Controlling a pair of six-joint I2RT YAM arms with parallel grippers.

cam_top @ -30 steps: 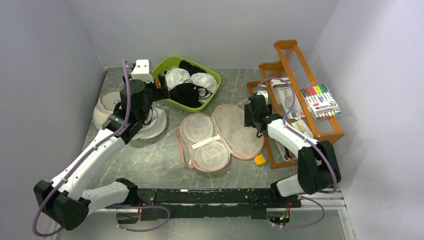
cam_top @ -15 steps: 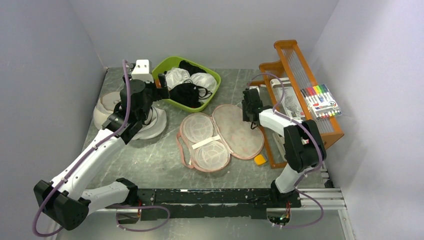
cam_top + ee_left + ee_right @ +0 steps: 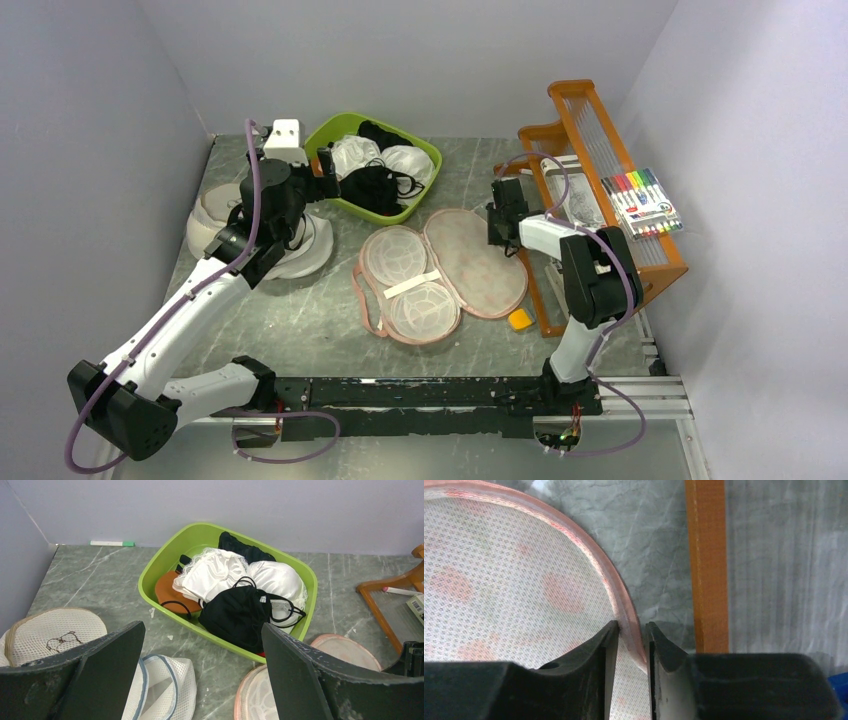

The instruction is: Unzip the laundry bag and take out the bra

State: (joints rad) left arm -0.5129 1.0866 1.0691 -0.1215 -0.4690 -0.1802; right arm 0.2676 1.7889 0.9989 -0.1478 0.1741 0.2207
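Observation:
The pink floral laundry bag (image 3: 470, 260) lies unzipped and spread flat in two lobes at mid-table. My right gripper (image 3: 501, 236) is at its far right rim. In the right wrist view the pink edge (image 3: 626, 620) runs between the narrowed jaws of that gripper (image 3: 631, 627), which is not yet shut on it. A black bra (image 3: 372, 188) (image 3: 240, 615) lies in the green tub (image 3: 165, 565) among white bras. My left gripper (image 3: 335, 180) (image 3: 202, 627) hovers wide open just short of the tub, with nothing between its fingers.
White mesh bags (image 3: 300, 245) (image 3: 50, 630) are piled under the left arm. An orange rack (image 3: 590, 170) (image 3: 706, 555) with a marker pack (image 3: 640, 203) stands right beside the right gripper. A small yellow object (image 3: 519, 319) lies by the bag. The white box (image 3: 283, 133) at the back left is part of the left arm.
The right arm swung its gripper onto the bag's far right rim and narrowed its jaws around it. The left arm has not moved.

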